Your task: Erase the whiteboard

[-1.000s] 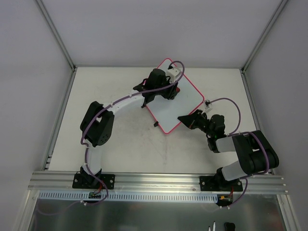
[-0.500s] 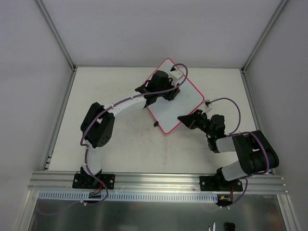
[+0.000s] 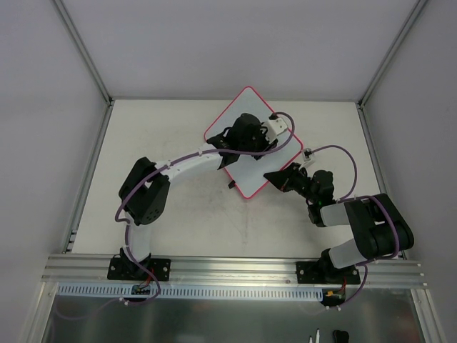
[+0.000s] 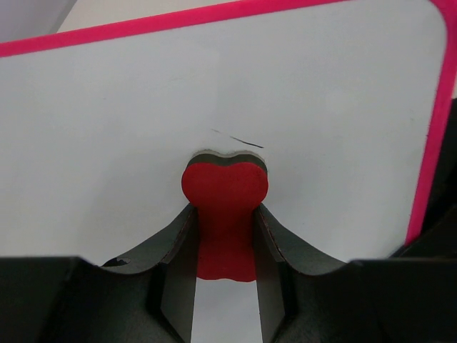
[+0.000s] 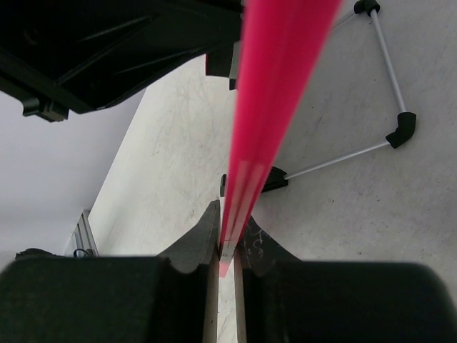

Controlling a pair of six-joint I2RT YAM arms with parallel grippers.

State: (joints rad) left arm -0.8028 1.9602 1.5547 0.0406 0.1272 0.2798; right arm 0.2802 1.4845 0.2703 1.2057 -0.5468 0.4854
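Observation:
The whiteboard lies diamond-wise at the table's back middle, white with a pink rim. My left gripper hovers over its middle, shut on the red eraser, whose dark felt face presses on the board. A thin dark stroke lies just beyond the eraser. The eraser is hidden in the top view. My right gripper is shut on the board's near right edge. In the right wrist view the pink rim runs edge-on between the fingers of that gripper.
A black clip juts from the board's near left edge. A thin wire stand with black joints shows beyond the board's rim, only in the right wrist view. Grey walls enclose the table; a metal rail runs along the near edge.
My left gripper has slid the eraser from the board's far corner toward its middle and right. The far corner is now uncovered. The right gripper and the board have not moved.

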